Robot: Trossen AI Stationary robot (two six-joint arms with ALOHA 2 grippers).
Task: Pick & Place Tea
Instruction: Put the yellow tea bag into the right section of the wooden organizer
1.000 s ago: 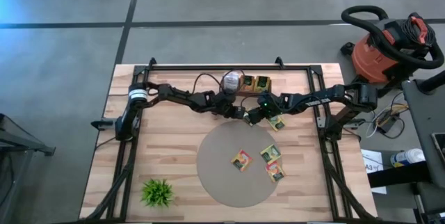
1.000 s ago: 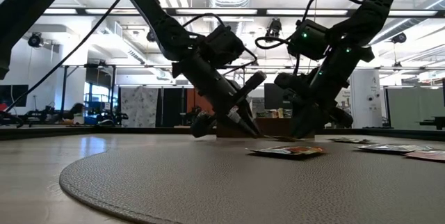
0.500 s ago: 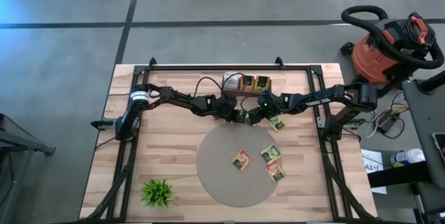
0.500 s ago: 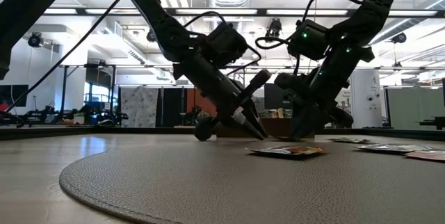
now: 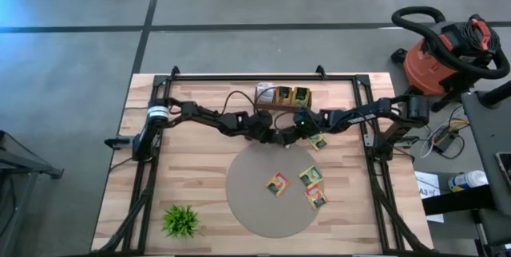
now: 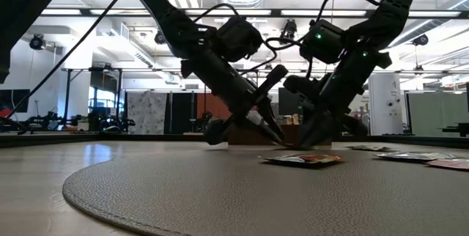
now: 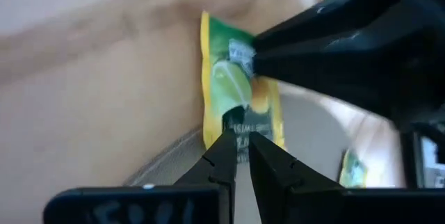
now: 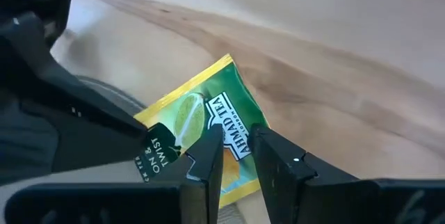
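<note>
Pale wooden planks make up the table top [image 5: 200,161], with a round grey leather-look mat [image 5: 275,189] lying on its middle and a small green artificial plant [image 5: 181,220] near the front left corner. At the mat's far edge both arms meet over one flat square yellow-green tea sachet with a dark label panel [image 7: 240,106]. The left gripper [image 7: 238,151] has its thin fingers almost together, just over the sachet's dark-label edge; the right gripper [image 8: 233,147] stands with its fingers a narrow gap apart, straddling the opposite edge, and appears to have hold of it. The sachet sits partly over the mat's rim, partly over bare wood. Three more sachets [image 5: 302,185] lie loose on the mat, another [image 5: 318,140] lies just off it on the wood, and a small box of sachets [image 5: 284,96] stands at the back. Such a sachet should be very light, thin and glossy, so probably slippery, and it will bend or crease rather than resist; lying flat it gives little to grab. An edge or corner is the sensible place to grip, with light pressure, and two grippers pulling apart could tear it.
</note>
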